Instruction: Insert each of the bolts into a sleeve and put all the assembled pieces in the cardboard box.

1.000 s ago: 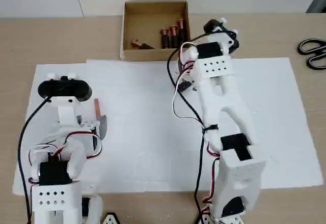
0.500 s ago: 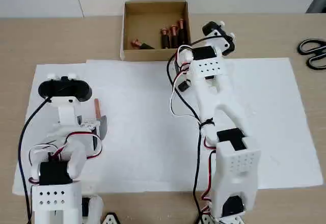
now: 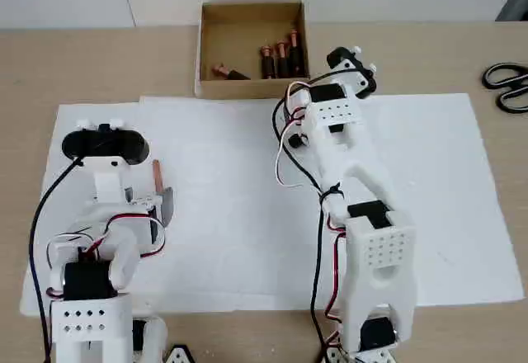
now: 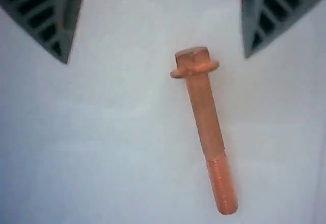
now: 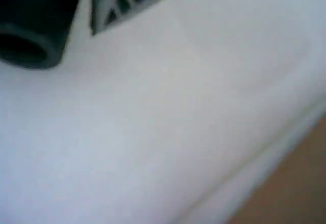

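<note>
We record the left gripper (image 4: 155, 58) wide open and holding nothing. 1 copper bolt (image 4: 204, 127) lies flat on the white paper (image 4: 102, 158) between its jaws, head toward them, touching neither; in the high view this is left of centre. The right gripper (image 3: 295, 139) is at upper centre, just below the cardboard box (image 3: 239, 29). A black sleeve (image 5: 28, 30) shows close by it; whether it is gripped we cannot tell. The box holds 4 assembled pieces (image 3: 280, 58).

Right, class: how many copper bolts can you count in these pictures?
5. Four sit sleeved in the cardboard box: one at its left, three together at its right. The fifth bolt lies loose on the white paper. Others may be hidden.
</note>
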You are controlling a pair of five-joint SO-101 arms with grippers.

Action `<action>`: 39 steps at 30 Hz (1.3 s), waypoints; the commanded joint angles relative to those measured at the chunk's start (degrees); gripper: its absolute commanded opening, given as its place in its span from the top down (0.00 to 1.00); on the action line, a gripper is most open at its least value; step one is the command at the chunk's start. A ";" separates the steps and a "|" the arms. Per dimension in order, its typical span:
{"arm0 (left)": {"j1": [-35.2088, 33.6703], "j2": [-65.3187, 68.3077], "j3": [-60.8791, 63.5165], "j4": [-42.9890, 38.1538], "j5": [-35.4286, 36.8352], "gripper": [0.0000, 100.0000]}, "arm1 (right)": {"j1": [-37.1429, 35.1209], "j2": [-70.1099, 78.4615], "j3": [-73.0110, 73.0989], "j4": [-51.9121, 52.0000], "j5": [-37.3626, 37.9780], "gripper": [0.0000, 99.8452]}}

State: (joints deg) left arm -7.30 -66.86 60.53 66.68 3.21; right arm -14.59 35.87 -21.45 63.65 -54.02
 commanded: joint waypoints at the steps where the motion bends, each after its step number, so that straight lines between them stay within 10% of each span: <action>1: 0.53 -0.35 0.22 -0.18 0.18 0.79 | 0.48 0.92 -0.26 -1.98 -0.44 0.87; 22: 0.53 -0.53 0.40 -0.18 0.00 0.79 | 6.81 -7.25 -3.60 10.24 0.97 1.00; 39: 0.44 -0.62 0.31 -0.09 0.00 0.79 | 7.25 -19.12 -4.04 29.14 50.11 1.00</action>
State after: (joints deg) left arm -7.30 -66.86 61.41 66.68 3.21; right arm -7.47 17.23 -22.15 92.22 -8.75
